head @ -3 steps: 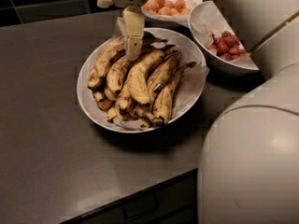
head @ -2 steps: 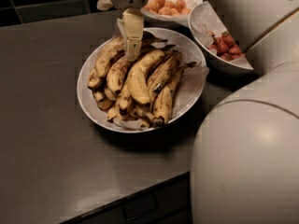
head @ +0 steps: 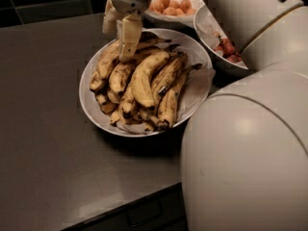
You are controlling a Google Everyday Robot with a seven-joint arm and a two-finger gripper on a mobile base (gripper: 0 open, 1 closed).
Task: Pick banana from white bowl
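Note:
The white bowl (head: 90, 110), wide, shallow and lined with white paper, sits on the dark counter and holds a pile of several brown-speckled bananas. A long, curved, dull yellow banana (head: 109, 57) lies at the back left of the pile. A plumper, brighter banana (head: 143, 77) lies in the middle. My gripper (head: 119, 41) hangs over the back left of the bowl. Its fingers (head: 128, 38) are apart and point down. One tip reaches the bananas just right of the long curved one. It holds nothing.
A white bowl of orange fruit (head: 172, 6) stands behind the banana bowl, and a white bowl of red fruit (head: 226, 49) to its right. My large white arm body (head: 250, 148) fills the right side. The dark counter (head: 43, 109) ends at a front edge above a drawer.
The gripper has shifted slightly left over the back of the pile. The arm body has swung further into view at the right. The bananas have not moved.

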